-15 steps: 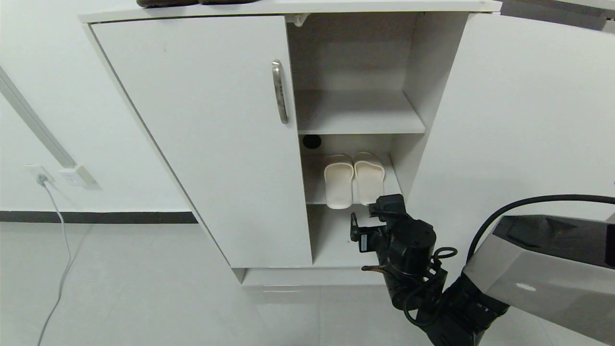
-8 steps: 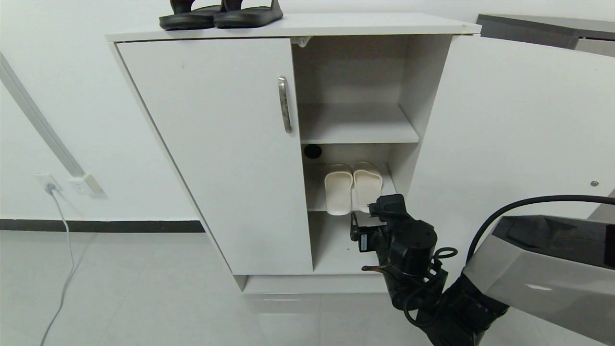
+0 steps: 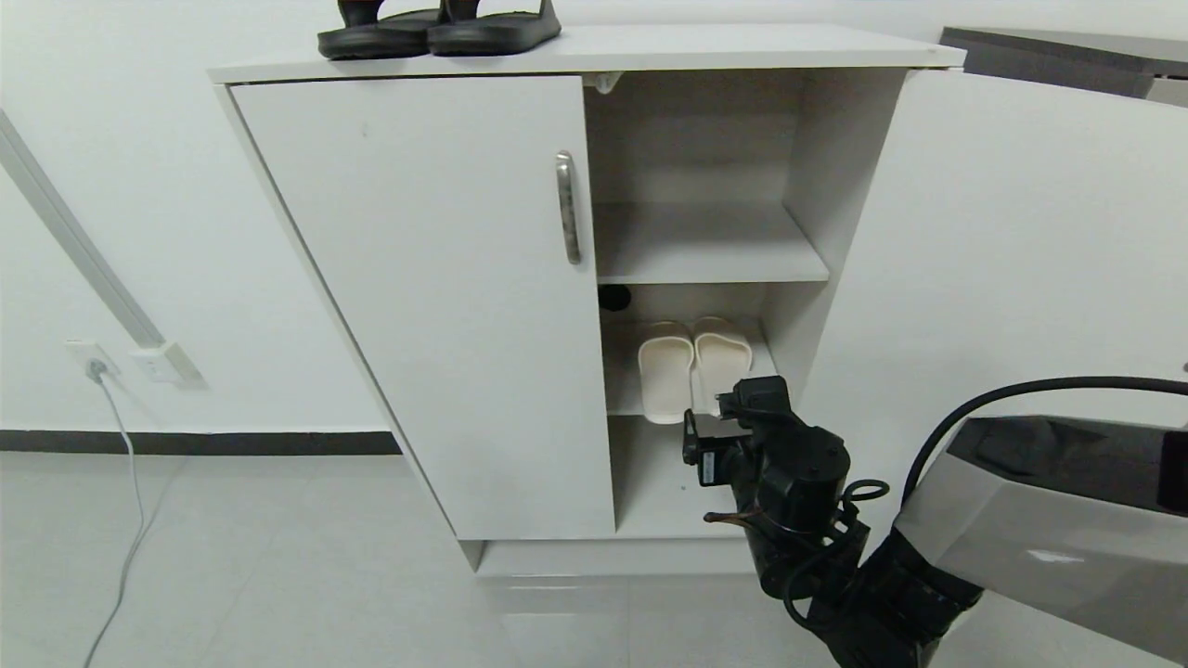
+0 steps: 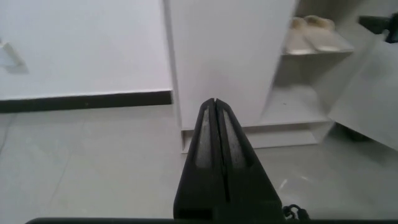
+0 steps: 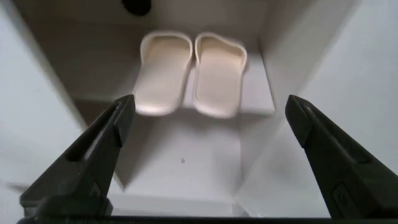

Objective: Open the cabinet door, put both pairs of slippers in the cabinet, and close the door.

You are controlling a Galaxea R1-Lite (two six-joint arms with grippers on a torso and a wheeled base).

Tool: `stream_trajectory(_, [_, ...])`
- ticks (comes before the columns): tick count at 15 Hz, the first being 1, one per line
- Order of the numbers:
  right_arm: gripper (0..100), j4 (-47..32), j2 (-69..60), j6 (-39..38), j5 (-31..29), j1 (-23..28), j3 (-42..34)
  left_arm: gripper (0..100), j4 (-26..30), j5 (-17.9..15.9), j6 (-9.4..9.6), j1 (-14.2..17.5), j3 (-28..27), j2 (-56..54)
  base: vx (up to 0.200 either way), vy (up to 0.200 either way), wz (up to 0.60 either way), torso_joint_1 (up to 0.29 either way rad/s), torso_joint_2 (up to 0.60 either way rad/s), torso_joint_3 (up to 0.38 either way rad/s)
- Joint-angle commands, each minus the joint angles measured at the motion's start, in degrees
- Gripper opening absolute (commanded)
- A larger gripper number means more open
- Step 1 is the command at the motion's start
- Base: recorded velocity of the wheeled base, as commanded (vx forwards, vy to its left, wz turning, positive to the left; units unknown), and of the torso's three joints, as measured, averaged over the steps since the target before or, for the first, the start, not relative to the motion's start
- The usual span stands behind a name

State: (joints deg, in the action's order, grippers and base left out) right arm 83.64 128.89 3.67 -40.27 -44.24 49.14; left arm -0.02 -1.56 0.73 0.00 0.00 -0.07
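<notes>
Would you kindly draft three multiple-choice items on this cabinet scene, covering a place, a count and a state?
1. Where do the black slippers sit?
A) on top of the cabinet
B) on the floor
C) inside, on the bottom board

2. How many cream slippers lie on the middle shelf?
A) one
B) two
C) four

3. How is the right claw?
A) open
B) shut on a slipper
C) shut on the door handle

Answers:
1 A: they rest on the cabinet's top board.
2 B: one pair lies side by side there.
3 A: its jaws stand wide apart, holding nothing.
</notes>
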Motion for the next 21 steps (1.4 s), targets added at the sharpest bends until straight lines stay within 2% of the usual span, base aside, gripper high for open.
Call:
stream_trajectory(1, [100, 0.12, 0.13, 0.11, 0.01, 0.03, -0.36, 0, 0.02, -0.02, -0.03, 0.00, 0.00, 0.07, 0.000, 0.200, 0.00, 0.002, 0.00, 0.007])
stream_trajectory(15, [100, 2.49, 0.13, 0.46, 1.24, 0.73, -2.29, 0, 0.02, -0.02, -0.03, 0.00, 0.00, 0.07, 0.000, 0.200, 0.00, 0.001, 0.00, 0.002])
stream_trajectory(17, [100, 4.78, -0.13, 1.52, 4.93, 1.26, -3.70, 0, 0.02, 0.07, -0.03, 0.00, 0.00, 0.07, 0.000, 0.000, 0.00, 0.000, 0.00, 0.000])
stream_trajectory(21, [100, 3.55, -0.75, 1.78, 5.64, 1.44, -3.79, 0, 0.02, 0.07, -0.12, 0.00, 0.00, 0.07, 0.000, 0.000, 0.00, 0.000, 0.00, 0.000])
